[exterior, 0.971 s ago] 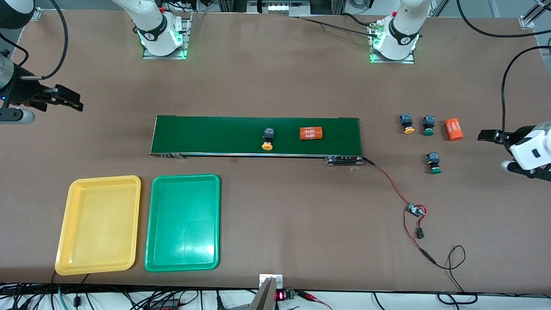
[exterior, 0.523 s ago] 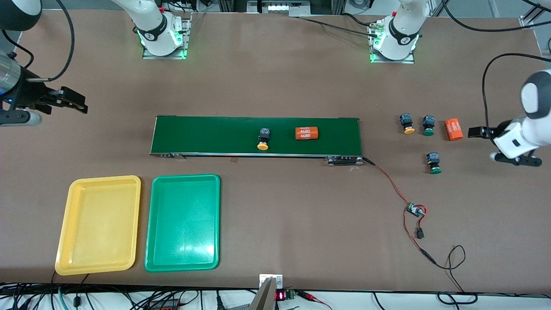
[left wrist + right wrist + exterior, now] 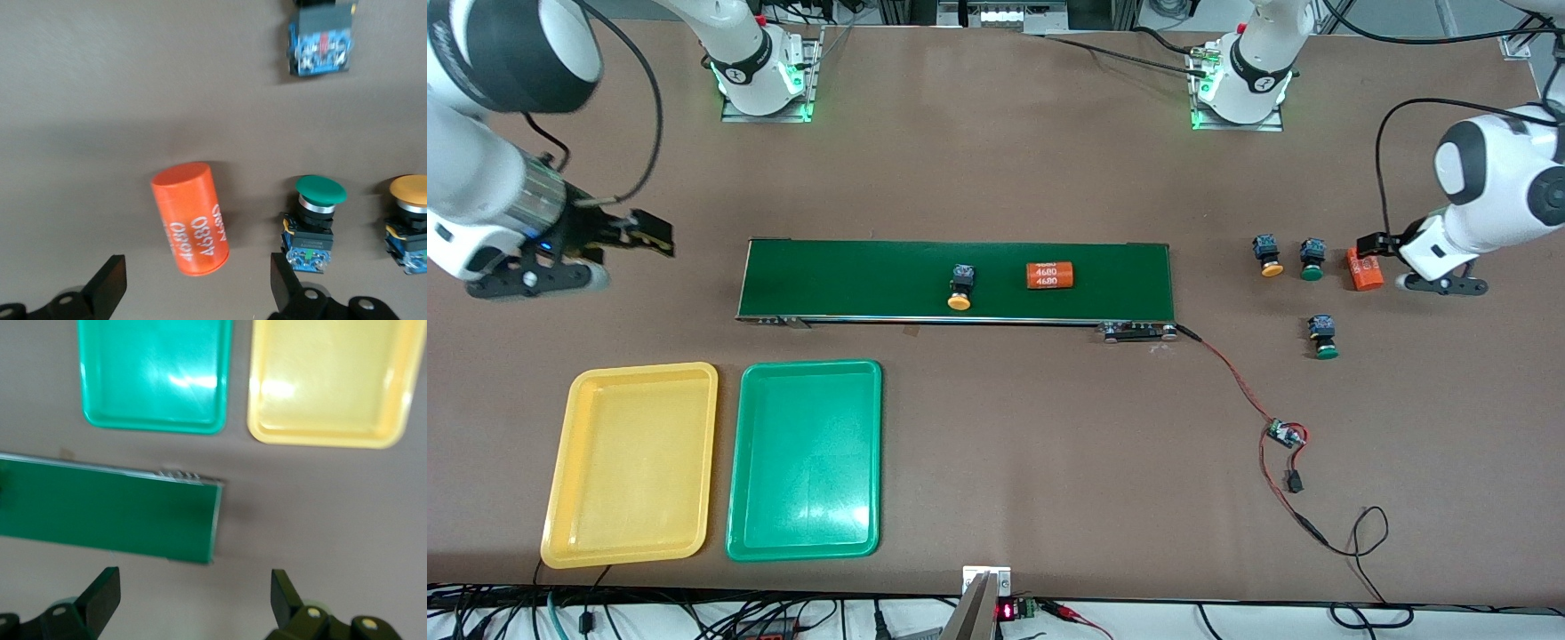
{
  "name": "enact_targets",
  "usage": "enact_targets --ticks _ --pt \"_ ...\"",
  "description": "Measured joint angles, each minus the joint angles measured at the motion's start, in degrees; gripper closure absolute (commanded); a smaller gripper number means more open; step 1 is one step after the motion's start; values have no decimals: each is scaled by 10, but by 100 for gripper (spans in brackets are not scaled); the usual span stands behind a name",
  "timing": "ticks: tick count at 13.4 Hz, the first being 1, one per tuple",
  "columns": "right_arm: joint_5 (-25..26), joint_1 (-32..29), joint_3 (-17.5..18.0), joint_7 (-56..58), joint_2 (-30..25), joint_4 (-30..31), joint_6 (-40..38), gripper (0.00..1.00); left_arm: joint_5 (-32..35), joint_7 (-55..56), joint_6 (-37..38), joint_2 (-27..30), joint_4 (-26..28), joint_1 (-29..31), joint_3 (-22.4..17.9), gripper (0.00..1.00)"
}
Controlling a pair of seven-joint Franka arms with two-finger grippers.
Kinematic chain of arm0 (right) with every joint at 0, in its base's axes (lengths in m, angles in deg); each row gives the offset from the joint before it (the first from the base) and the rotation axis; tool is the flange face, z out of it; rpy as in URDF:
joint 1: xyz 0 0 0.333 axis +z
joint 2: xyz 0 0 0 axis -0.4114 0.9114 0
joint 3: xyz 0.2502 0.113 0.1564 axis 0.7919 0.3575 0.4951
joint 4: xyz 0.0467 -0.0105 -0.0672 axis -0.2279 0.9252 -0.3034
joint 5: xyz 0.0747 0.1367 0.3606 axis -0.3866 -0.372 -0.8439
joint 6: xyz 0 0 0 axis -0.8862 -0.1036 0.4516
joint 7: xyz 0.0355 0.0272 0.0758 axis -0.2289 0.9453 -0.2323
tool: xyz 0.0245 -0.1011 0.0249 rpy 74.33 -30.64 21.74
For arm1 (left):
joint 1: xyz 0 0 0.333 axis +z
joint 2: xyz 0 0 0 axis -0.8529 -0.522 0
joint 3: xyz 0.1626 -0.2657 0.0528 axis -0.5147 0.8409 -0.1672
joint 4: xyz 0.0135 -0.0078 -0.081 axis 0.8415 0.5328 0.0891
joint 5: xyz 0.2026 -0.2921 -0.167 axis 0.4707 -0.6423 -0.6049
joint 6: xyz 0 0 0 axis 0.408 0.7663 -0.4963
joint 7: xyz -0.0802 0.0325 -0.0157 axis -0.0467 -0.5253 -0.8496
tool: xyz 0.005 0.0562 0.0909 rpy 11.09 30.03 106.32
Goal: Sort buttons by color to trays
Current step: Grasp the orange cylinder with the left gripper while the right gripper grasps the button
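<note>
One yellow-capped button (image 3: 959,289) rides on the dark-green belt (image 3: 854,280). Off the belt at the left arm's end, a yellow-capped button (image 3: 1266,254) (image 3: 408,223) and a green-capped button (image 3: 1311,259) (image 3: 312,223) stand side by side. Another green-capped button (image 3: 1323,336) (image 3: 320,40) lies nearer the front camera. My left gripper (image 3: 1371,249) (image 3: 198,285) is open over the end of an orange cylinder (image 3: 1363,269) (image 3: 192,219) beside them. My right gripper (image 3: 649,236) (image 3: 193,593) hangs open near the belt's other end. The yellow tray (image 3: 631,462) (image 3: 333,380) and green tray (image 3: 805,458) (image 3: 153,373) hold nothing.
A second orange cylinder (image 3: 1049,275) lies on the belt beside the button. A red-and-black cable with a small circuit board (image 3: 1285,434) runs from the belt's motor end toward the front edge.
The left gripper has swung in over the orange cylinder. The right gripper has moved toward the belt's end. The button and cylinder on the belt have drifted toward the right arm's end.
</note>
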Motion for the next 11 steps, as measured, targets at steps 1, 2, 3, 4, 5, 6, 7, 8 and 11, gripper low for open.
enact_targets --ticks 1,2,3,4,5,6,7,8,11 --pt "-6 7 6 -15 7 22 34 0 0 0 -33 -4 17 0 -4 6" --pt "-8 10 20 -32 10 46 65 0 0 0 -59 -11 27 -1 -10 6" --pt "-8 14 37 -55 12 69 89 0 0 0 -82 -21 31 -1 -19 9" --pt "-8 17 53 -79 12 87 103 0 0 0 -99 -32 32 -1 -26 15" --pt "-9 18 74 -104 11 101 120 0 0 0 -109 -42 32 -1 -30 21" --pt "-9 19 97 -136 11 113 138 0 0 0 -116 -50 32 -1 -30 30" --pt "-9 21 118 -169 11 122 158 0 0 0 -125 -58 32 -2 -30 45" --pt "-9 21 139 -203 11 133 179 0 0 0 -135 -66 32 -2 -30 58" --pt "-9 23 193 -275 16 175 255 0 0 0 -143 -71 22 -3 -30 73"
